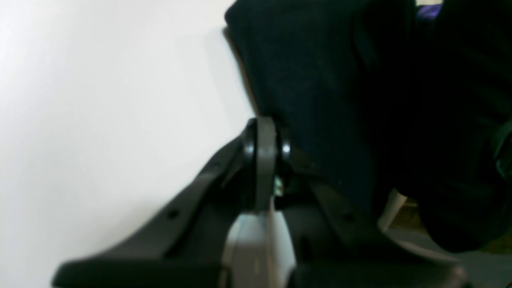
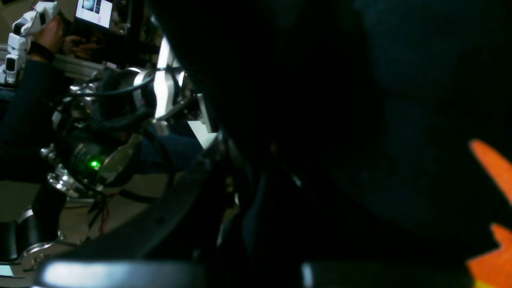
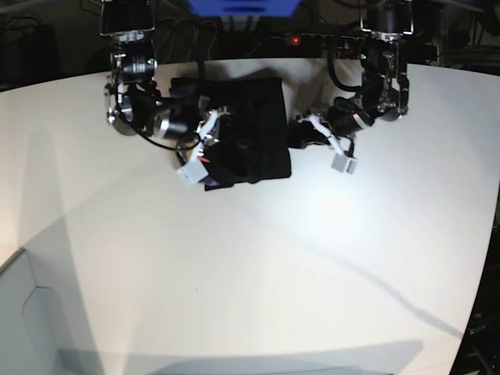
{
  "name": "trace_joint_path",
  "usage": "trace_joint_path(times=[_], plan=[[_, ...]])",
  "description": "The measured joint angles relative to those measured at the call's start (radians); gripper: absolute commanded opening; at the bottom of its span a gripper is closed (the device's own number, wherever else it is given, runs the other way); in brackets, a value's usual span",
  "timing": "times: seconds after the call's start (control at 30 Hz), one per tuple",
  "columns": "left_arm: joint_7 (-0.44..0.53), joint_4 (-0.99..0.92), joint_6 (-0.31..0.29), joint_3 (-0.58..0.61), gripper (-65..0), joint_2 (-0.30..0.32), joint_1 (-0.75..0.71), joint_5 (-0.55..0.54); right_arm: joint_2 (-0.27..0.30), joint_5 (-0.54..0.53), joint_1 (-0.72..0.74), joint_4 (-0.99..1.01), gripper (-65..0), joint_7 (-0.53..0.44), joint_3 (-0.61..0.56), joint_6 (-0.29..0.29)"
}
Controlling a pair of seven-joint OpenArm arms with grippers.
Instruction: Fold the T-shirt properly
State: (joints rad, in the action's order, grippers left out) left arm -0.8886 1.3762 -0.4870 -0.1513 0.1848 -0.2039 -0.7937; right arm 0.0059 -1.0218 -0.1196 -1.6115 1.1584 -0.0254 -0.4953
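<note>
Surface: a broad white table [image 3: 258, 266] with a smooth matte top and a curved far edge; dark equipment and cables crowd behind it.
Right gripper [image 3: 209, 144]: on the base view's left, at the left edge of the cloth, jaws pinched onto a fold of the T-shirt; its wrist view is almost filled with black fabric.
T-shirt [image 3: 248, 133]: a dark, soft, bunched, roughly rectangular bundle lying on the far middle of the table between the two arms, folded over itself with thick rounded edges.
Print: an orange pointed patch [image 2: 490, 164] shows at the right edge of the right wrist view; a sliver of purple [image 1: 429, 10] peeks out at the top of the left wrist view.
Left gripper [image 3: 301, 134]: on the base view's right, at the right edge of the cloth; jaws shut, the black fabric draping right against them [image 1: 266, 146].
In the way: the hanging cloth blocks most of the right wrist view.
</note>
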Motion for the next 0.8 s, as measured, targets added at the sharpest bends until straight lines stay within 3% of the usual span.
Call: trace_joint_path(times=[0.13,0.47,0.8], plan=[[0.000,0.000,0.000,0.000,-64.8,0.000,0.000,0.000,0.000,0.000,0.000,0.000,-46.9,0.000,0.001,0.004],[0.000,0.000,0.000,0.000,-64.8,0.000,0.000,0.000,0.000,0.000,0.000,0.000,-31.6,0.008,0.003,0.004],[0.000,0.001,0.000,0.000,-64.8,0.000,0.000,0.000,0.002,-0.008,0.003,0.052,-28.6,0.008,0.003,0.004]])
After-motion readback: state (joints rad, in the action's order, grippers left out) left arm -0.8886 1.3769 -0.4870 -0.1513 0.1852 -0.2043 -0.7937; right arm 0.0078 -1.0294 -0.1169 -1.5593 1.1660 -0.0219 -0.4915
